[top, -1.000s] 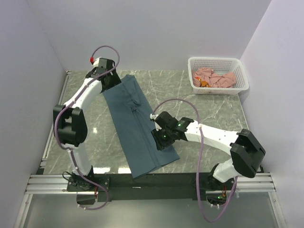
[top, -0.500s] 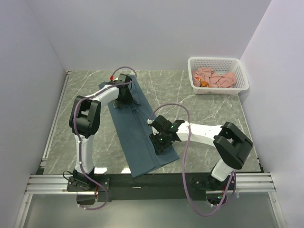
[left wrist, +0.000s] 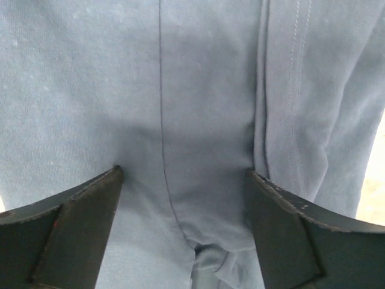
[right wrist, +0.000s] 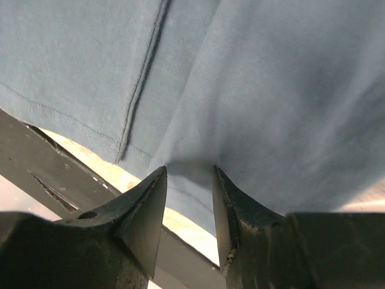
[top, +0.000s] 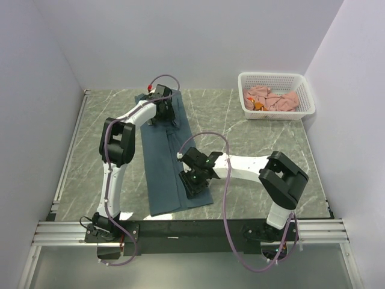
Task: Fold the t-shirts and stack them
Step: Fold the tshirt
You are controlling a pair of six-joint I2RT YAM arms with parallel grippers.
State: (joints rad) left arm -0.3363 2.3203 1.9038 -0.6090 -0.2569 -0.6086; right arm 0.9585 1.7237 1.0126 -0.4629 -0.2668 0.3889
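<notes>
Right claw [right wrist: 189, 174] rests part-open on the dark slate-blue cloth t-shirt [top: 157, 162], likely for folding. Left claw [left wrist: 185, 174], spread, steadies its far end.

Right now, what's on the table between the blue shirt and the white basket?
Nothing. In the top view, only bare marble table separates the blue shirt from the white basket.

blue shirt [top: 159, 174]: matt soft cloth, fine knit, stitched seams; smooth between the left fingers [left wrist: 78, 229], puckered at the tips of the right fingers [right wrist: 141, 217]
fingers: matt black plastic, edges scuffed and rough
pink shirts [top: 271, 97]: soft cloth, crumpled
basket [top: 277, 114]: white plastic lattice, slight sheen
table [top: 252, 138]: green marble look, smooth, glossy
</notes>
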